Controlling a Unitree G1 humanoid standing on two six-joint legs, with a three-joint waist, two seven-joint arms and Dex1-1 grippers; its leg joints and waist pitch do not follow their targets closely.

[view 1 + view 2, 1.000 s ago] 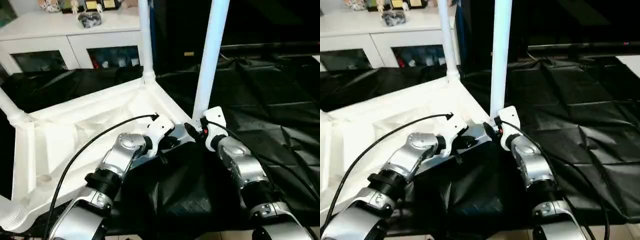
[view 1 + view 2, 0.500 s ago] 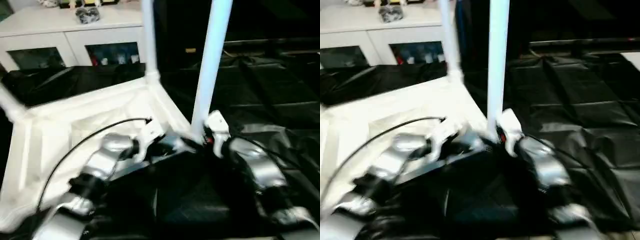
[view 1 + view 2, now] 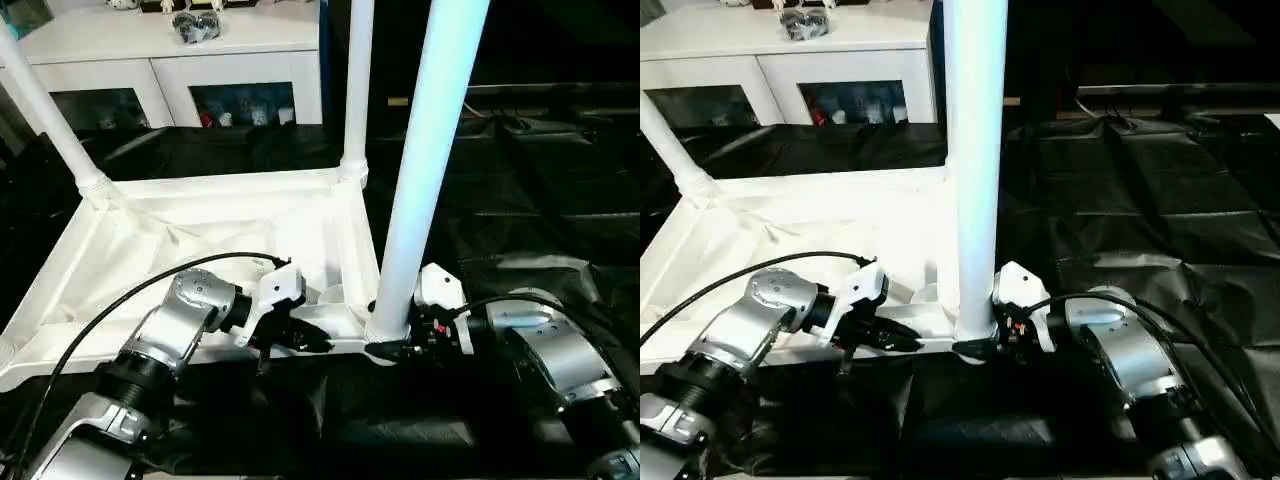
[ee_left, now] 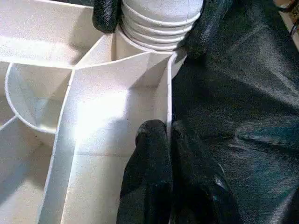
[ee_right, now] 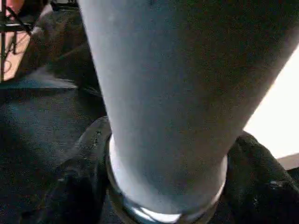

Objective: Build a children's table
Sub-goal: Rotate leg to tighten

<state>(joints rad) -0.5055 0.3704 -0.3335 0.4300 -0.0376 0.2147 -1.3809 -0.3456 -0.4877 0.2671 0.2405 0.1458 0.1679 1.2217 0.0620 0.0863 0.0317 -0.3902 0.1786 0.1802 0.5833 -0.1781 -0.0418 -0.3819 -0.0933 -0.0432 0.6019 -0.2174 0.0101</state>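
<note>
The white tabletop (image 3: pixel 200 215) lies upside down on black cloth, ribbed underside up. White legs stand in its far left corner (image 3: pixel 50 110), far right corner (image 3: pixel 358 90) and near right corner (image 3: pixel 430 150). My left gripper (image 3: pixel 318 345) is shut on the thin near rim (image 4: pixel 168 126), with one finger (image 4: pixel 149 172) inside the wall and one outside. My right gripper (image 3: pixel 385 350) is closed around the ribbed base (image 4: pixel 159 23) of the near right leg, and its fingers (image 5: pixel 79 186) hug both sides of the tube.
A white cabinet (image 3: pixel 180 70) with glass doors and small items on top stands behind the table. Wrinkled black cloth (image 3: pixel 520 200) covers the floor to the right and in front. Black cables run along both forearms.
The view has shifted. The tabletop has swung round so its near edge now lies square to me. Both grippers stayed at the near right corner through the swing.
</note>
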